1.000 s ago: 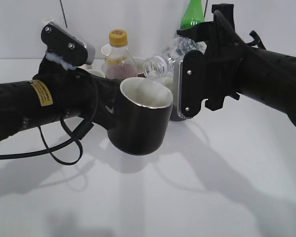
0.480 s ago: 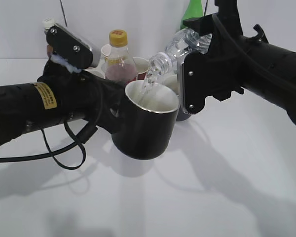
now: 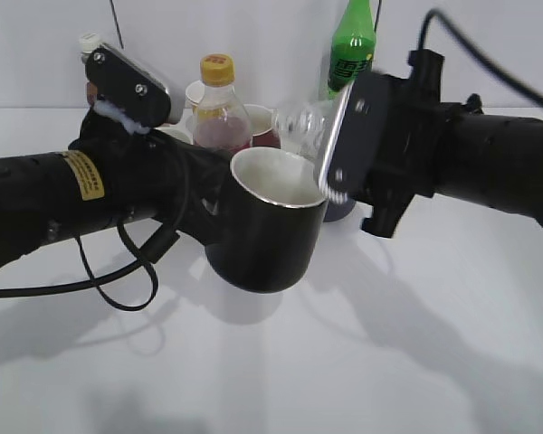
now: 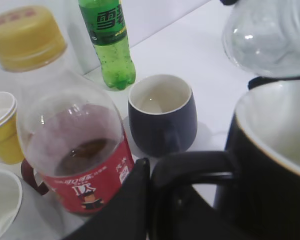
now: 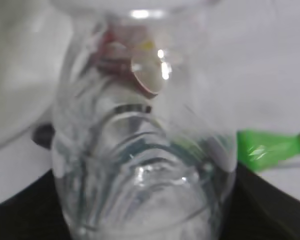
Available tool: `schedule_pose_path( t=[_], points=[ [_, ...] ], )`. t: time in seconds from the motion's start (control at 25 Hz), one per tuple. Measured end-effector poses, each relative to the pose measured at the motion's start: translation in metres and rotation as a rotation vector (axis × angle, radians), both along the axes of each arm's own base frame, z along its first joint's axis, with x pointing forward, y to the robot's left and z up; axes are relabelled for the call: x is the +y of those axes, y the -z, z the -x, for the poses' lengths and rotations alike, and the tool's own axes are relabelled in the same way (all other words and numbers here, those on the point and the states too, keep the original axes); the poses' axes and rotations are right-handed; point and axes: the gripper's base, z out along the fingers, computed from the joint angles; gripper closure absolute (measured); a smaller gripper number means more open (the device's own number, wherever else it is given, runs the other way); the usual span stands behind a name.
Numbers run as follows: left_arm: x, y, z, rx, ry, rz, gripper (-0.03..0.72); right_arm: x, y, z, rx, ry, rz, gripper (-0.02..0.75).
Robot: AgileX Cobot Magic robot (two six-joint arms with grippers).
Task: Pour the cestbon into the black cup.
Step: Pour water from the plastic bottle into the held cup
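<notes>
Now we clamp the bottle (image 3: 309, 120) in our right gripper (image 3: 344, 154), tipped just above the cup (image 3: 267, 231), which our left gripper (image 4: 149, 172) pinches by its handle. Thin, light, probably slippery plastic: we'd grip mid-body, gently.

Both arms reach inward, the left claw (image 3: 213, 212) and right claw (image 3: 330, 149) each clamped.

A robot test room, plain white table (image 3: 434, 362), bare white wall behind the table, drink bottles and cups on it, two black robot arms above it
</notes>
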Motion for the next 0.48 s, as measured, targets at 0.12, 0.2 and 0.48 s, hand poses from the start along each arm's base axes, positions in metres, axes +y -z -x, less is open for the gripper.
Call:
schedule_pose_path(
  t=[0.12, 0.2, 0.48],
  points=[
    [0.001, -0.001, -0.001, 0.005, -0.013, 0.011, 0.645, -0.002, -0.01, 0.003, 0.097, 0.099, -0.236, 0.233],
    [0.005, -0.002, -0.001, -0.012, -0.026, 0.03, 0.645, -0.005, -0.017, 0.004, 0.138, 0.145, -0.359, 0.233],
    [0.061, -0.012, 0.009, -0.169, -0.241, 0.142, 0.645, -0.064, -0.01, -0.016, 0.238, 0.401, -0.685, 0.233]
  ],
)
